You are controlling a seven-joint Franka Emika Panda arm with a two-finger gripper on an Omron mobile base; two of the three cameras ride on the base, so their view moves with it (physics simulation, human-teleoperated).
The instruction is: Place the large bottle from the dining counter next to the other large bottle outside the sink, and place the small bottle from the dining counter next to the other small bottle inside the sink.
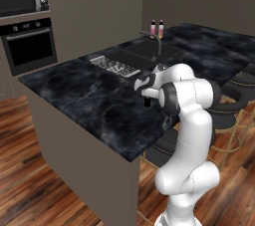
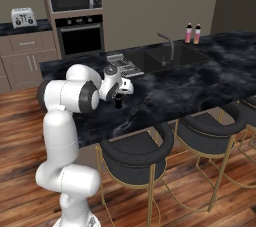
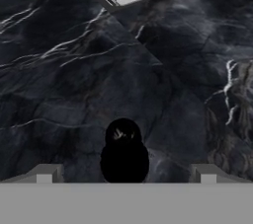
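I see the small bottle [image 3: 124, 154] standing upright on the dining counter [image 3: 74, 70], neck pointing straight up. My gripper [image 3: 126, 174] hangs over it, fingers spread wide on either side, not touching.

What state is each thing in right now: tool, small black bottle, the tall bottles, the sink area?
tool: open, fingers either side of the small bottle, not closed on it
small bottle: upright on the dining counter, not gripped
two pink-yellow bottles: upright, side by side on the counter behind the sink
faucet: no water visible
drain rack: flat beside the sink
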